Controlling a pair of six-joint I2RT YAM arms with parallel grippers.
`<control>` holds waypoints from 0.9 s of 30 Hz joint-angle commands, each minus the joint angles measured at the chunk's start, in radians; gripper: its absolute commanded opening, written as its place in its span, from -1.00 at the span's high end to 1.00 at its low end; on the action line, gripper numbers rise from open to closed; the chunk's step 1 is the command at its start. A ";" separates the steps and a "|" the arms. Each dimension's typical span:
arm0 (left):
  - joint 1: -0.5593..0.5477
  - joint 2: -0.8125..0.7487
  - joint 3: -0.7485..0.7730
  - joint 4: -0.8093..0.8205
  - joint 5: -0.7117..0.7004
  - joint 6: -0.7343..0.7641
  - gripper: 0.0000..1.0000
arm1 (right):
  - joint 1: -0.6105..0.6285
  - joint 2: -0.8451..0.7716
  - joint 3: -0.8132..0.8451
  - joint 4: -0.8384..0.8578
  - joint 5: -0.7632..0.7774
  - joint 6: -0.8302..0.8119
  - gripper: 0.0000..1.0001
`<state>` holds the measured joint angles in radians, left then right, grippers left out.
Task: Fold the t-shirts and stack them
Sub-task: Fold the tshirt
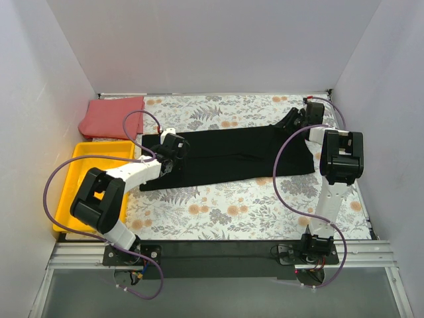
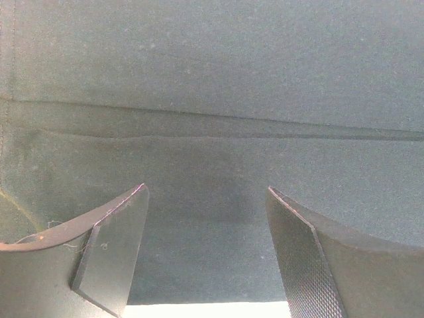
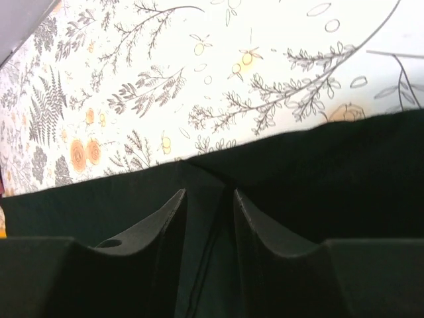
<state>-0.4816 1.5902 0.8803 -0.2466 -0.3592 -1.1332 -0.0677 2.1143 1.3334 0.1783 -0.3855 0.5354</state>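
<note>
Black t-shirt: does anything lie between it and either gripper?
Nothing visible does. The left gripper hangs open directly over the black t-shirt, and the right gripper sits at its far right edge with cloth between its fingers.

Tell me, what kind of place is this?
Probably a robot practice booth: plain white walls box in a table with a floral cloth, two robot arms, and a black t-shirt for folding.

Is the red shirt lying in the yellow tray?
No. In the overhead view the red shirt lies folded on the table behind the yellow tray, whose inside shows no cloth.
</note>
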 commanded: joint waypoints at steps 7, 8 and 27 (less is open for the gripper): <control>0.001 -0.006 0.029 0.009 -0.020 0.009 -0.39 | -0.006 0.055 0.073 0.053 -0.035 0.029 0.25; 0.001 -0.004 0.029 0.007 -0.020 0.009 -0.39 | -0.006 0.056 0.073 0.053 -0.036 0.031 0.28; 0.001 -0.016 0.031 0.006 -0.026 0.007 -0.39 | -0.006 -0.106 -0.019 0.052 0.005 -0.018 0.97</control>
<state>-0.4816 1.5936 0.8803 -0.2466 -0.3595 -1.1332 -0.0681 2.1006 1.3289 0.1936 -0.3958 0.5396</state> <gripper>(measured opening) 0.698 0.020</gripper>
